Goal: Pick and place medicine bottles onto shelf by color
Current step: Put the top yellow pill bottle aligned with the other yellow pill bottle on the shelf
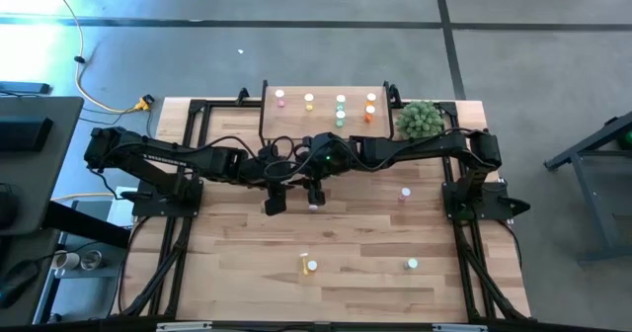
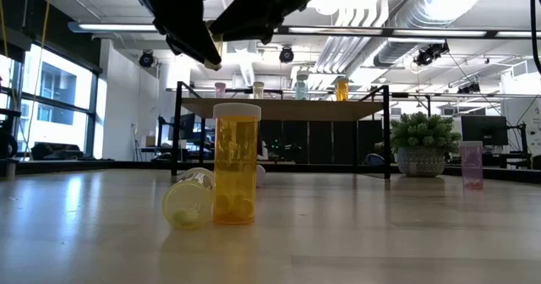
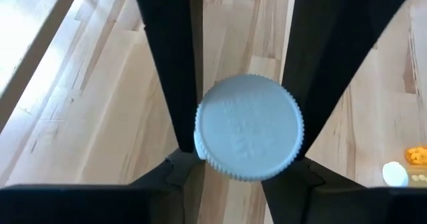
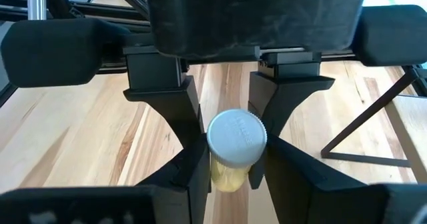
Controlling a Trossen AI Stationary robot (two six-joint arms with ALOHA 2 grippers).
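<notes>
The left gripper (image 1: 275, 202) hangs over the table (image 1: 237, 243) just in front of the shelf (image 1: 321, 120), its fingers (image 3: 170, 64) closed against the sides of a white-capped yellow bottle (image 3: 249, 127). Just beside it on the right, the right gripper (image 1: 315, 189) pinches the same yellow bottle (image 4: 235, 151) between its fingers (image 4: 190, 117). Behind both grippers, six bottles stand on the shelf. Further right, a pink bottle (image 1: 405, 192) stands alone on the table
</notes>
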